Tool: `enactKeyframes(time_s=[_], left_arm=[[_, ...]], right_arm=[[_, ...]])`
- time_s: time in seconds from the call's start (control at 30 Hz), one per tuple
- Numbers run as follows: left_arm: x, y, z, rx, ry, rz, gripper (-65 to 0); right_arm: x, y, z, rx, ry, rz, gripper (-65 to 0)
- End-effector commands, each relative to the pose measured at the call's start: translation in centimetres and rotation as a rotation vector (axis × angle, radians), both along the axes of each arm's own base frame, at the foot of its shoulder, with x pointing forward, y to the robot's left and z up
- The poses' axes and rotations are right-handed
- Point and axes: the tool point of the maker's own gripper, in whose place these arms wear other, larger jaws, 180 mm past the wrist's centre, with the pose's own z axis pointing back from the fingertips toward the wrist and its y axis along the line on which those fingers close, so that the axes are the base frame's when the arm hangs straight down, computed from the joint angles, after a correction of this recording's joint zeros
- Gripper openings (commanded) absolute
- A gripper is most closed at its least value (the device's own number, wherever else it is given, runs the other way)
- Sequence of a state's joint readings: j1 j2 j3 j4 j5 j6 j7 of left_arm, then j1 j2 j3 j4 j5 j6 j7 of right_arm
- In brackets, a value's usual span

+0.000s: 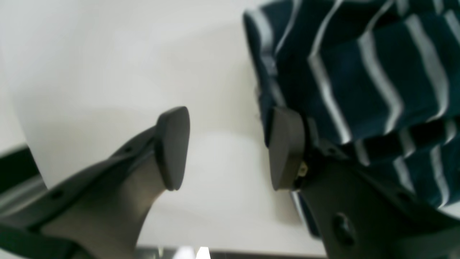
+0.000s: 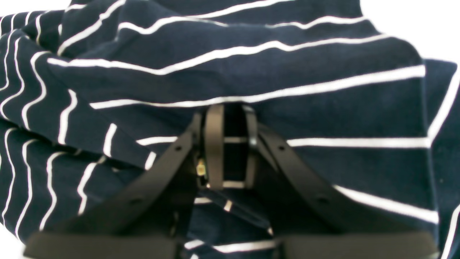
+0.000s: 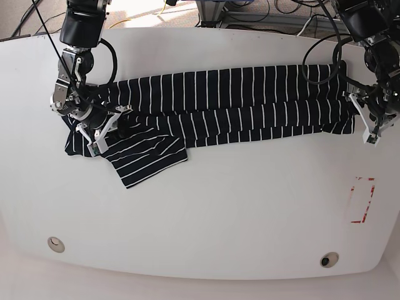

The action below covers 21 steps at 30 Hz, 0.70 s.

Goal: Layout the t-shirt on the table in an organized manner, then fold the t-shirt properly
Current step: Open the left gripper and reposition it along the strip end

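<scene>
Pulling now risks bunching the t-shirt, stretched across the table, since your right gripper pinches a fold while your left gripper stands spread beside its edge.

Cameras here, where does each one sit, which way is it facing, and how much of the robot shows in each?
Left wrist: behind the open left gripper, facing the table; one finger touches the t-shirt edge.
Right wrist: behind the right gripper, shut on striped cloth that fills the view.
Base: overhead, facing down; both arms at the shirt's ends.
Shared: all three show the t-shirt.
</scene>
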State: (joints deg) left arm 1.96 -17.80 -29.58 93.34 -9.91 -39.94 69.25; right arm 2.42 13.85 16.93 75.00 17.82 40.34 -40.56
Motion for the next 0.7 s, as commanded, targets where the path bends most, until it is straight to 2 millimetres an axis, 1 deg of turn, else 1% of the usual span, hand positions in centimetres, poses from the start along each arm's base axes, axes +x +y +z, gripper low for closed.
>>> enactKeyframes(time_s=[0.0,0.07,0.2,0.3,0.37,0.53,0.6,0.67], left_arm=[[-0.5,0.6,0.1,0.014,0.006,-0.003,-32.5],[-1.7,0.6,-1.0,0.007,0.045,0.002,-32.5],[-3.5,0.6,-2.7,-0.012,0.107,0.011,-32.5],[-4.2,0.5,-3.4,-0.024,0.130,0.016,-32.5],[-4.4,0.4,-3.7,-0.027,0.141,0.017,-32.5],[-4.3,-0.2,-3.9,-0.016,0.159,-0.022,-32.5],[-4.8,0.0,-3.9,-0.001,0.173,-0.036,-32.5],[-5.2,0.7,-3.4,0.027,0.179,-0.048,-32.5]], right_arm=[[-0.9,-0.9,-1.0,-0.067,0.065,0.015,-56.8],[-0.9,-0.9,-1.0,-0.067,0.065,0.015,-56.8],[-0.9,-1.0,-1.0,-0.067,0.067,0.015,-56.8],[-0.9,-1.0,-0.9,-0.067,0.065,0.015,-56.8],[-0.9,-1.0,-0.9,-0.067,0.065,0.015,-56.8],[-0.9,-1.0,-0.9,-0.067,0.065,0.015,-56.8],[-0.9,-1.0,-0.9,-0.068,0.066,0.015,-56.8],[-0.9,-1.0,-0.9,-0.068,0.065,0.016,-56.8]])
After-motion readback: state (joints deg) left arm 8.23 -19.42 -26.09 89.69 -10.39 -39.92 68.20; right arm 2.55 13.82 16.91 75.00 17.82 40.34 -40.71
